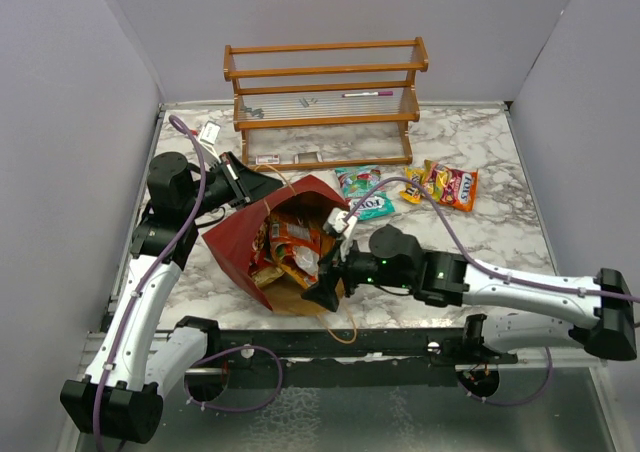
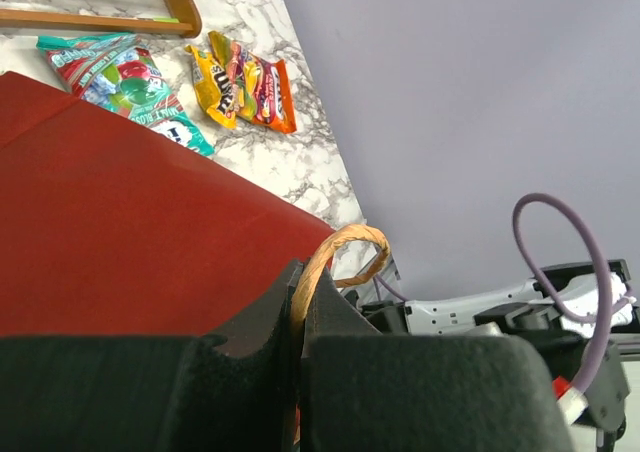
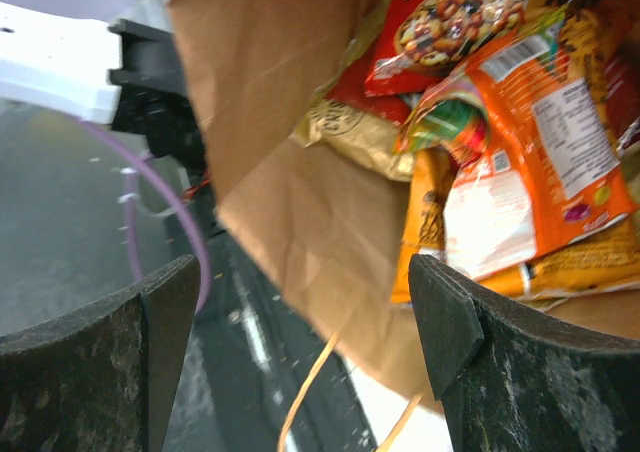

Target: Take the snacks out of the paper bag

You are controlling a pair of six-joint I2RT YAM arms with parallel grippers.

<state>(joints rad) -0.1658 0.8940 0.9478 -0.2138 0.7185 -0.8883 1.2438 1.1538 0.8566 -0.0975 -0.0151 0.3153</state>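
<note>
Right hand [image 3: 300,292] apart — at paper bag [image 1: 230,247] mouth, left hand [image 2: 300,307] clamped on twine handle [image 2: 345,240]

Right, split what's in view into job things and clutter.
Job: bag, snacks inside, teal packet and yellow and orange packets already out, left fingers shut on handle, right fingers open at the mouth.
Clutter: wooden rack, pen on it, white tag.

Dark red paper bag [image 1: 232,244], kraft brown inside, packed with orange, red and yellow snacks [image 1: 288,247]. At two o'clock, a teal-green packet [image 1: 362,192] and yellow-orange packets [image 1: 447,185] on the grey-veined white marble desk [image 1: 500,222].
</note>
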